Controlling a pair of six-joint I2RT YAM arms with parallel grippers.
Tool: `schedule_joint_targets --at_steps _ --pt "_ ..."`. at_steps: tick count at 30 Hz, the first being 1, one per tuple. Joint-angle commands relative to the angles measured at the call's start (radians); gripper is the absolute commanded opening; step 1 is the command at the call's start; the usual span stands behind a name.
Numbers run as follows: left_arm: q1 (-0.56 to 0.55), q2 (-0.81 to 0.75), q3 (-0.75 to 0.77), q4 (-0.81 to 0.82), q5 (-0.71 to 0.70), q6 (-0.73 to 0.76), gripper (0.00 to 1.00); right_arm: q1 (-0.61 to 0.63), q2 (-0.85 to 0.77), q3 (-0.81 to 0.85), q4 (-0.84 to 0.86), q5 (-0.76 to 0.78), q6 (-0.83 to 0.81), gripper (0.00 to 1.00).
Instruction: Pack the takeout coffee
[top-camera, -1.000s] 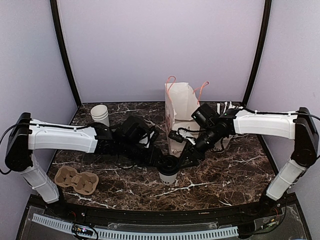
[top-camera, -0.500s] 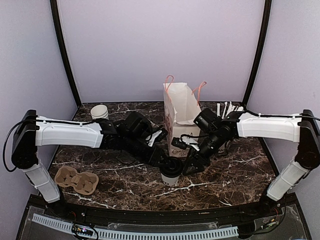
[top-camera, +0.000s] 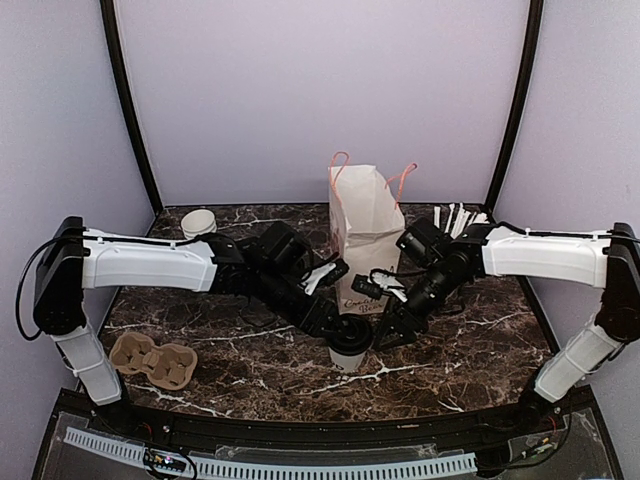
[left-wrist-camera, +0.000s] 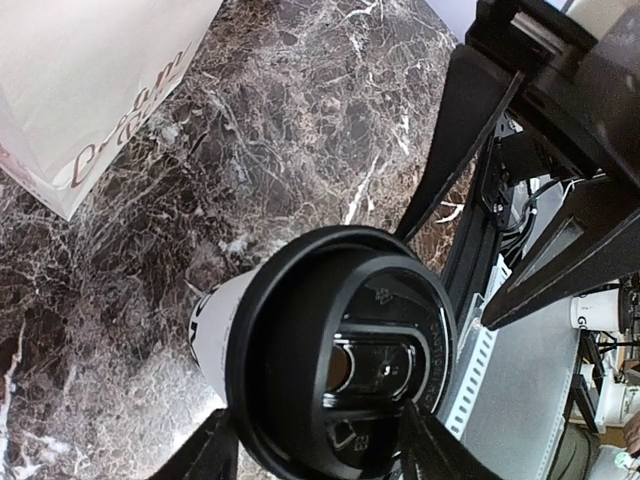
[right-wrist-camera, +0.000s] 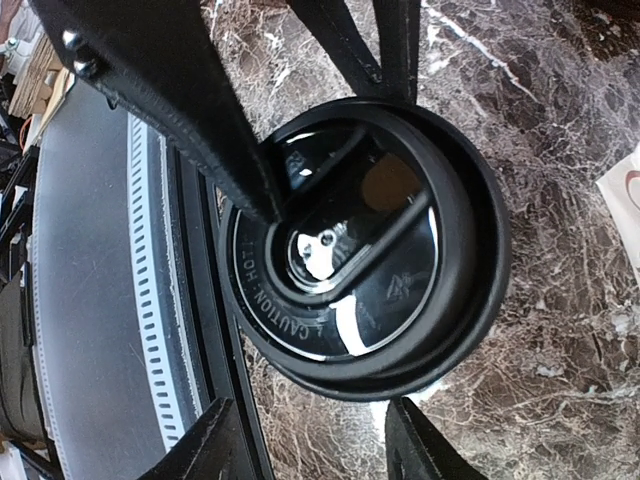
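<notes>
The takeout coffee (top-camera: 348, 352) is a small white cup with a black lid. It stands upright on the marble in front of the white paper bag (top-camera: 365, 230). My left gripper (top-camera: 334, 322) reaches it from the left, with its jaws apart. In the left wrist view one fingertip (left-wrist-camera: 228, 440) lies against the lid's outer edge and the other rests over the top of the coffee's lid (left-wrist-camera: 340, 360). My right gripper (top-camera: 386, 328) is open, just right of the cup. In the right wrist view its tips (right-wrist-camera: 310, 410) stop short of the lid (right-wrist-camera: 400, 260).
A cardboard cup carrier (top-camera: 152, 360) lies at the front left. Nested white cups (top-camera: 199, 224) stand at the back left. A cup of straws (top-camera: 455, 215) stands behind the right arm. The table's front rail (right-wrist-camera: 100, 300) runs close to the coffee.
The left arm has stretched further right, and the coffee has shifted a little right with it. The right gripper has moved a little to the right, still beside the cup.
</notes>
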Motion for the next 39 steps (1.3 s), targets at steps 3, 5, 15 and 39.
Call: schedule_joint_targets --at_steps 3,5,15,39 --pt "-0.002 -0.082 0.016 -0.025 -0.108 0.028 0.61 -0.014 -0.039 -0.007 0.032 -0.022 0.017 0.51" --pt "0.001 -0.104 0.023 -0.025 -0.143 0.027 0.62 -0.016 -0.052 -0.012 0.038 -0.017 0.023 0.50" --pt "0.001 -0.233 -0.089 -0.056 -0.334 -0.350 0.60 -0.057 -0.094 -0.033 0.135 0.143 0.092 0.42" --pt "-0.002 -0.238 -0.406 0.432 -0.080 -0.713 0.46 -0.062 0.028 0.019 0.195 0.078 0.172 0.39"
